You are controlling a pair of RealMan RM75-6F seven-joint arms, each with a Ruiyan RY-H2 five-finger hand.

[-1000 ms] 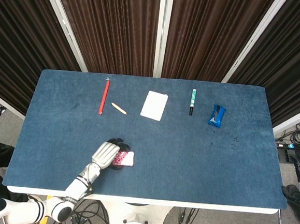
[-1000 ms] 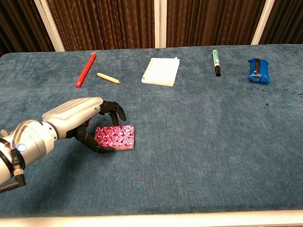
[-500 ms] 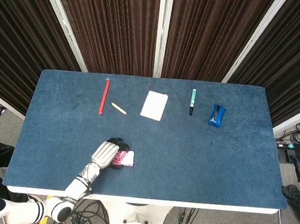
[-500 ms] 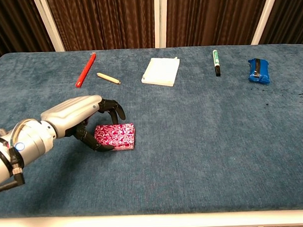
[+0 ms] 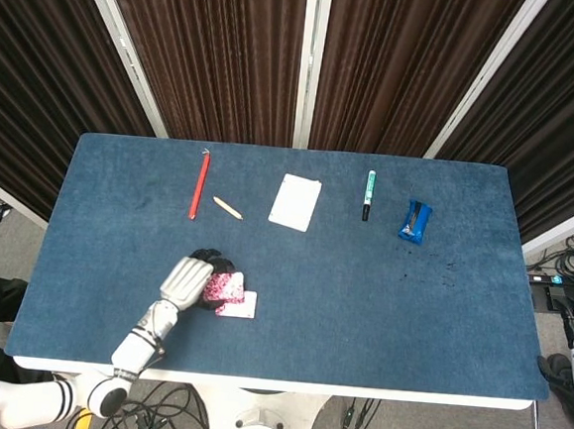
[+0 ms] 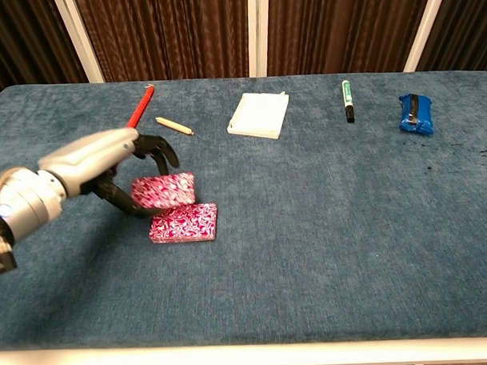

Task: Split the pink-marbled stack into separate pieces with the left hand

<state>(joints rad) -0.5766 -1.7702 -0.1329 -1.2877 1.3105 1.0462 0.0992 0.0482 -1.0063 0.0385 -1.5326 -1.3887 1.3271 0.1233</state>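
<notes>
Pink-marbled upper piece (image 6: pixel 163 190) is hanging in the left hand (image 6: pixel 119 175), fingers clamping it above the lower piece (image 6: pixel 183 223) lying near the table's (image 6: pixel 326 252) front left. Red pen (image 6: pixel 138 112), pencil (image 6: pixel 174 126) and white pad (image 6: pixel 259 115) are lying farther back, well apart.

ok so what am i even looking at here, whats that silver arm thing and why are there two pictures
It is one moment seen by two cameras on the robot: one high on its head looking down, one at chest height. The silver thing is its left hand, holding the upper part of a pink-marbled stack, lifted above the lower part lying on the blue table. Along the far side lie a red pen, a short pencil, a white pad, a green marker and a blue packet. The right hand shows at the right edge of the head picture.
</notes>
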